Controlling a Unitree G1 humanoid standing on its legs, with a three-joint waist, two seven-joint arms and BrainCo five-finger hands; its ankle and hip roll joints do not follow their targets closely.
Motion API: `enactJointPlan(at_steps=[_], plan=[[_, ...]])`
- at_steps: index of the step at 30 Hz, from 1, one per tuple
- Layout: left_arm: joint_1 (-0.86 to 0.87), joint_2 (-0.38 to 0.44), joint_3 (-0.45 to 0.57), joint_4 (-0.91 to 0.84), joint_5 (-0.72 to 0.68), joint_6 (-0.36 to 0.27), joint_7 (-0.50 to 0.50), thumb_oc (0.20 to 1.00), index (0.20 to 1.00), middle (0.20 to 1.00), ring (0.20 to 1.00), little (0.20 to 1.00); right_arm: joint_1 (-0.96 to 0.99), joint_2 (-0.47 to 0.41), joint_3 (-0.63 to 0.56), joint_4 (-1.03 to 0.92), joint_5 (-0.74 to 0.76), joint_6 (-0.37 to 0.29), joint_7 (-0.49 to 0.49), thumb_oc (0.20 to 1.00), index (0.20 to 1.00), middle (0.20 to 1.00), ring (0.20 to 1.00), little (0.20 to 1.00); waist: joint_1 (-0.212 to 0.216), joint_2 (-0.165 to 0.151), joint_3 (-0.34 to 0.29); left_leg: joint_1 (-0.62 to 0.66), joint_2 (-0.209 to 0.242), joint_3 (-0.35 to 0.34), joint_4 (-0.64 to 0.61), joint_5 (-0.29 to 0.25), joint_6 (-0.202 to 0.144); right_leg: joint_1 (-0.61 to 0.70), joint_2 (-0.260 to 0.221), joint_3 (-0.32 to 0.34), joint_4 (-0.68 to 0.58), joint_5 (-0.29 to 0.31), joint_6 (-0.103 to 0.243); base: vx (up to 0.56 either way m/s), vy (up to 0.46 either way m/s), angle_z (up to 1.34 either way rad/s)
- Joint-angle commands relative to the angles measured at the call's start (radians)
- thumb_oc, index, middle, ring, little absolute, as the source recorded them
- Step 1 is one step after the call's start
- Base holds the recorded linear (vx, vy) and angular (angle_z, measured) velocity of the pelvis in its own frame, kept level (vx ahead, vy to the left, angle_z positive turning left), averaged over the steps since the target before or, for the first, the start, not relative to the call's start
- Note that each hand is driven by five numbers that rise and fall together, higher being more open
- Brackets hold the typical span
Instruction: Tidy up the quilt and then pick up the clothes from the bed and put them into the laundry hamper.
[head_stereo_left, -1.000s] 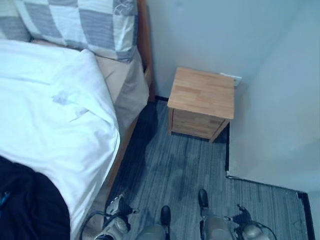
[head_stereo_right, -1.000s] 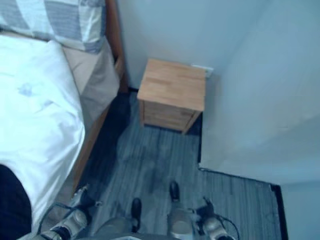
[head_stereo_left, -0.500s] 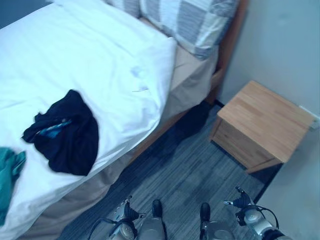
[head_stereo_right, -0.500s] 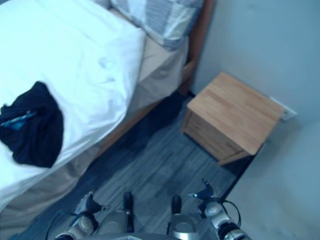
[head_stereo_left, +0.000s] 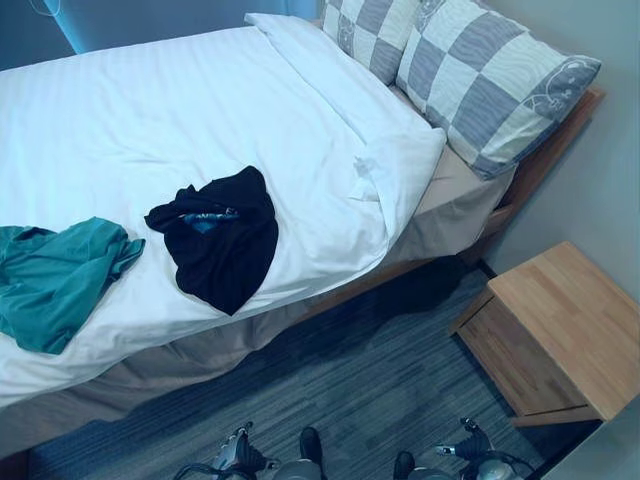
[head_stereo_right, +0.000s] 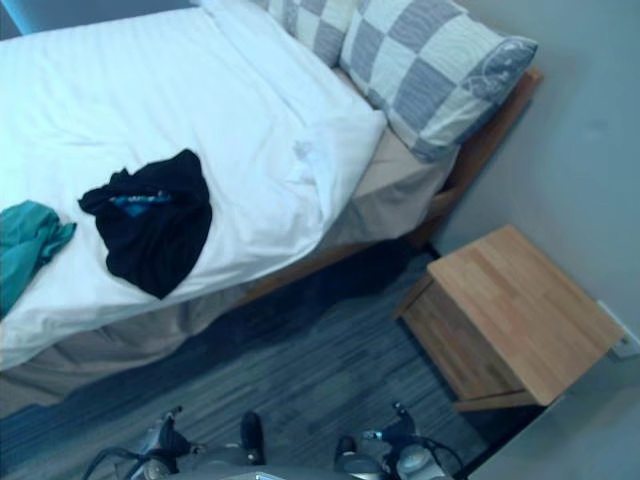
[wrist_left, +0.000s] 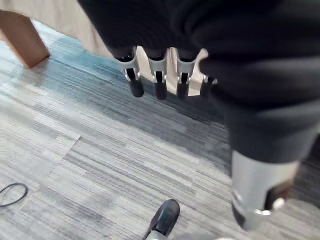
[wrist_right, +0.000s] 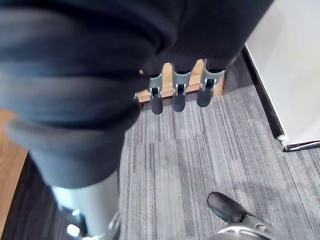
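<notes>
Since half a second ago the head camera has swung left, so I now see far more of the bed (head_stereo_left: 120, 385) and less floor; the things themselves have not shifted. Filling the upper left of the left eye view, the white quilt (head_stereo_left: 150, 110) lies mostly flat over the mattress, with a bunched fold at its right corner near the pillows. Two grey-and-white checked pillows (head_stereo_left: 490, 85) sit in the upper right, against the wooden headboard. At the right edge, a wooden nightstand (head_stereo_left: 560, 335) stands on the grey striped floor (head_stereo_left: 370, 385), apart from the bed.

On the quilt, mid-frame, a black garment (head_stereo_left: 225, 245) lies crumpled, with a bit of blue showing at its top; its lower end stops just short of the bed's edge. At the far left lies a teal garment (head_stereo_left: 55, 280), just beside the black one, though I cannot tell if they touch. Both clothes are on the bed, neither in any container; I see no hamper in these views.

My left hand (wrist_left: 160, 75) hangs over the floor near the bed's skirt and wooden leg, fingers straight and relaxed, holding nothing. My right hand (wrist_right: 177, 87) hangs likewise, fingers straight down and empty, with the nightstand's base past its fingertips.
</notes>
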Motion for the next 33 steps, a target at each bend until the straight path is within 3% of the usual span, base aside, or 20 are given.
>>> enactJointPlan(at_steps=[1,2,5,6,7,10,12,14,15,17,18,19,20,23,25,26,27,28,31,33], plan=[[-0.134,0.029,0.013,0.053,-0.057,-0.008,0.014,1.0,1.0,1.0,1.0,1.0,-0.091,-0.046,-0.037,0.008,-0.015,0.003,-0.024,1.0,1.0,1.0,1.0,1.0,-0.016,0.014,0.177,-0.08,0.052,-0.049,0.316,-0.124,-0.077,-0.084,0.017,0.145,0.097,-0.115,-0.018,0.11,-0.156,-0.01],[-0.136,0.03,0.007,0.054,-0.054,-0.004,0.015,1.0,1.0,1.0,1.0,1.0,-0.097,-0.06,-0.04,0.01,-0.026,0.006,-0.029,1.0,1.0,1.0,1.0,1.0,-0.003,0.003,0.188,-0.139,0.059,-0.08,0.433,-0.079,-0.089,-0.059,0.016,0.15,0.099,-0.13,-0.037,0.09,-0.114,0.09],[-0.132,0.023,0.0,0.054,-0.053,-0.003,0.018,1.0,1.0,1.0,1.0,1.0,-0.098,-0.074,-0.044,0.007,-0.026,0.011,-0.029,1.0,1.0,1.0,1.0,1.0,0.006,-0.003,0.186,-0.181,0.048,-0.077,0.42,-0.093,-0.072,-0.027,0.013,0.135,0.086,-0.148,-0.038,0.25,-0.064,0.18],[-0.102,0.008,0.002,0.065,-0.046,-0.004,0.013,1.0,1.0,1.0,1.0,1.0,-0.1,-0.079,-0.043,0.016,-0.034,0.013,-0.028,1.0,1.0,1.0,1.0,1.0,0.024,0.011,0.169,-0.182,0.02,-0.057,0.301,-0.102,-0.051,0.007,0.026,0.139,0.058,-0.158,-0.029,0.25,0.052,-0.07],[-0.101,0.008,0.002,0.065,-0.045,-0.004,0.013,1.0,1.0,1.0,1.0,1.0,-0.099,-0.079,-0.043,0.016,-0.034,0.013,-0.027,1.0,1.0,1.0,1.0,1.0,0.025,0.009,0.171,-0.175,0.017,-0.055,0.295,-0.1,-0.05,0.011,0.023,0.14,0.056,-0.159,-0.027,0.39,0.087,-0.01],[-0.09,0.004,0.004,0.08,-0.032,-0.005,0.004,1.0,1.0,1.0,1.0,1.0,-0.098,-0.086,-0.059,0.024,-0.031,0.018,-0.029,1.0,1.0,1.0,1.0,1.0,0.044,0.033,0.159,-0.194,0.015,0.025,0.08,-0.021,-0.063,0.068,0.027,0.127,0.029,-0.194,-0.016,0.29,0.105,0.07],[-0.069,0.002,0.003,0.099,-0.01,0.0,-0.007,1.0,1.0,1.0,1.0,1.0,-0.097,-0.082,-0.068,0.021,-0.025,0.018,-0.026,1.0,1.0,1.0,1.0,1.0,0.043,0.047,0.146,-0.174,0.022,0.07,0.04,-0.004,-0.06,0.094,0.028,0.125,0.032,-0.209,-0.004,0.32,0.174,-0.01],[-0.047,0.005,0.013,0.113,0.006,0.01,-0.013,1.0,1.0,1.0,1.0,1.0,-0.09,-0.071,-0.072,0.016,-0.027,0.015,-0.023,1.0,1.0,1.0,1.0,1.0,0.035,0.041,0.123,-0.129,0.01,0.06,0.013,-0.005,-0.04,0.104,0.013,0.135,0.052,-0.217,0.011,0.42,0.19,-0.2],[-0.047,0.015,0.029,0.124,0.004,0.019,-0.017,1.0,1.0,1.0,1.0,1.0,-0.085,-0.06,-0.084,0.014,-0.016,0.013,-0.023,1.0,1.0,1.0,1.0,1.0,0.04,0.02,0.106,-0.097,-0.004,0.042,-0.001,-0.016,-0.022,0.081,0.005,0.143,0.146,-0.211,0.028,0.34,0.129,-0.25],[-0.048,0.025,0.033,0.131,0.013,0.024,-0.018,1.0,1.0,1.0,1.0,1.0,-0.082,-0.05,-0.087,0.01,-0.011,0.01,-0.022,1.0,1.0,1.0,1.0,1.0,0.044,0.013,0.103,-0.067,-0.005,0.048,-0.007,-0.034,-0.012,0.05,0.011,0.151,0.225,-0.199,0.044,0.27,0.124,-0.25],[-0.061,0.043,0.031,0.13,0.029,0.031,-0.021,1.0,1.0,1.0,1.0,1.0,-0.089,-0.038,-0.092,-0.001,0.001,0.007,-0.019,1.0,1.0,1.0,1.0,1.0,0.029,-0.001,0.118,-0.009,-0.015,0.043,-0.007,-0.076,0.011,-0.043,-0.004,0.164,0.439,-0.136,0.101,0.25,0.137,-0.25],[-0.062,0.043,0.031,0.13,0.029,0.031,-0.021,1.0,1.0,1.0,1.0,1.0,-0.09,-0.039,-0.092,-0.001,0.001,0.007,-0.019,1.0,1.0,1.0,1.0,1.0,0.032,0.002,0.116,-0.012,-0.011,0.045,-0.007,-0.074,0.01,-0.047,0.0,0.166,0.438,-0.132,0.1,0.26,0.155,-0.28],[-0.089,0.067,0.028,0.115,0.024,0.033,-0.017,1.0,1.0,1.0,1.0,1.0,-0.101,-0.04,-0.094,-0.033,0.018,0.003,-0.022,1.0,1.0,1.0,1.0,1.0,0.007,0.0,0.141,0.018,0.0,0.033,-0.007,-0.094,0.018,-0.156,0.009,0.187,0.621,-0.031,0.119,0.1,0.053,-0.15],[-0.122,0.084,0.019,0.091,0.013,0.027,-0.015,1.0,1.0,1.0,1.0,1.0,-0.108,-0.056,-0.115,-0.069,0.041,-0.004,-0.038,1.0,1.0,1.0,1.0,1.0,-0.015,0.008,0.156,0.037,0.017,0.017,-0.007,-0.109,0.008,-0.251,0.02,0.174,0.659,-0.071,0.095,0.24,0.029,0.2],[-0.15,0.099,0.002,0.073,0.01,0.016,-0.012,1.0,1.0,1.0,1.0,1.0,-0.103,-0.079,-0.137,-0.094,0.059,-0.014,-0.052,1.0,1.0,1.0,1.0,1.0,-0.042,0.0,0.165,0.051,0.013,0.001,-0.007,-0.113,-0.006,-0.254,0.026,0.179,0.519,-0.109,0.076,0.25,-0.12,0.38],[-0.169,0.112,-0.011,0.052,0.006,0.005,-0.018,1.0,1.0,1.0,1.0,1.0,-0.095,-0.105,-0.168,-0.107,0.084,-0.015,-0.064,1.0,1.0,1.0,1.0,1.0,-0.064,-0.009,0.164,0.057,0.005,-0.02,-0.007,-0.124,-0.016,-0.233,0.019,0.206,0.327,-0.108,0.07,0.27,-0.15,0.54],[-0.169,0.112,-0.011,0.052,0.006,0.005,-0.018,1.0,1.0,1.0,1.0,1.0,-0.095,-0.105,-0.168,-0.107,0.084,-0.015,-0.064,1.0,1.0,1.0,1.0,1.0,-0.064,-0.007,0.164,0.056,0.007,-0.021,-0.007,-0.122,-0.016,-0.232,0.021,0.206,0.321,-0.103,0.069,0.28,-0.227,0.81],[-0.171,0.128,-0.021,0.046,0.019,0.009,-0.023,1.0,1.0,1.0,1.0,1.0,-0.068,-0.146,-0.203,-0.115,0.101,-0.007,-0.08,1.0,1.0,1.0,1.0,1.0,-0.088,-0.019,0.158,0.061,0.007,-0.04,-0.007,-0.144,-0.027,-0.237,-0.001,0.27,0.148,-0.063,0.079,0.14,-0.124,0.77],[-0.166,0.123,-0.02,0.031,0.029,-0.009,-0.018,1.0,1.0,1.0,1.0,1.0,-0.035,-0.184,-0.273,-0.188,0.124,-0.026,-0.108,1.0,1.0,1.0,1.0,1.0,-0.093,-0.048,0.131,0.077,-0.003,-0.044,-0.007,-0.149,-0.029,-0.21,-0.025,0.286,0.089,-0.023,0.087,0.17,-0.155,0.7],[-0.154,0.124,-0.018,0.025,0.029,-0.011,-0.019,1.0,1.0,1.0,1.0,1.0,-0.009,-0.202,-0.301,-0.219,0.134,-0.029,-0.111,1.0,1.0,1.0,1.0,1.0,-0.099,-0.048,0.125,0.077,0.002,-0.042,-0.007,-0.148,-0.033,-0.205,-0.022,0.286,0.083,-0.013,0.087,0.13,-0.169,0.47]])
